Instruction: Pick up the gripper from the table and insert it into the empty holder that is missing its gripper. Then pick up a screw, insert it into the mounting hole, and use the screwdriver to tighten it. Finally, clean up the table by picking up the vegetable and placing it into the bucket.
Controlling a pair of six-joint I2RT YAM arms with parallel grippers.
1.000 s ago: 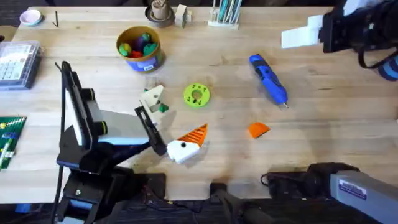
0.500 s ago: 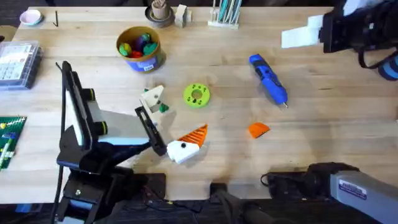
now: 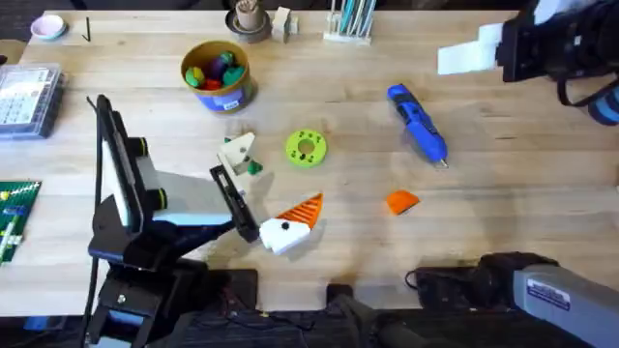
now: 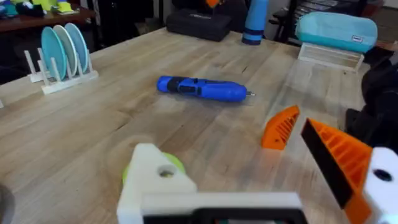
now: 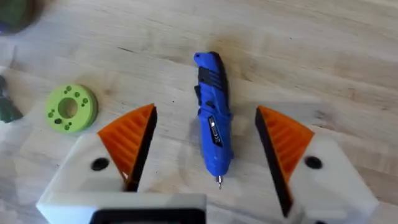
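The loose orange gripper (image 3: pixel 401 201) (image 4: pixel 280 127) lies on the table, right of my left gripper (image 3: pixel 276 176) (image 4: pixel 230 143). That gripper is open and empty. One of its fingers is the plain white holder (image 3: pixel 237 150) (image 4: pixel 155 180); the other carries an orange pad. The dark-green vegetable (image 3: pixel 253 166) (image 5: pixel 6 106) lies beside the holder. The blue screwdriver (image 3: pixel 418 121) (image 4: pixel 202 88) (image 5: pixel 211 118) lies at the right, and my right gripper (image 5: pixel 207 115) hovers open high above it. The bucket (image 3: pixel 218 75) stands at the back left. No screw is distinguishable.
A lime-green disc (image 3: pixel 306 148) (image 5: pixel 71 107) sits mid-table. A clear parts box (image 3: pixel 24 92) and a green board (image 3: pixel 14 217) are at the left edge. A brown cup (image 3: pixel 250 19) and a rack (image 3: pixel 350 24) line the back edge.
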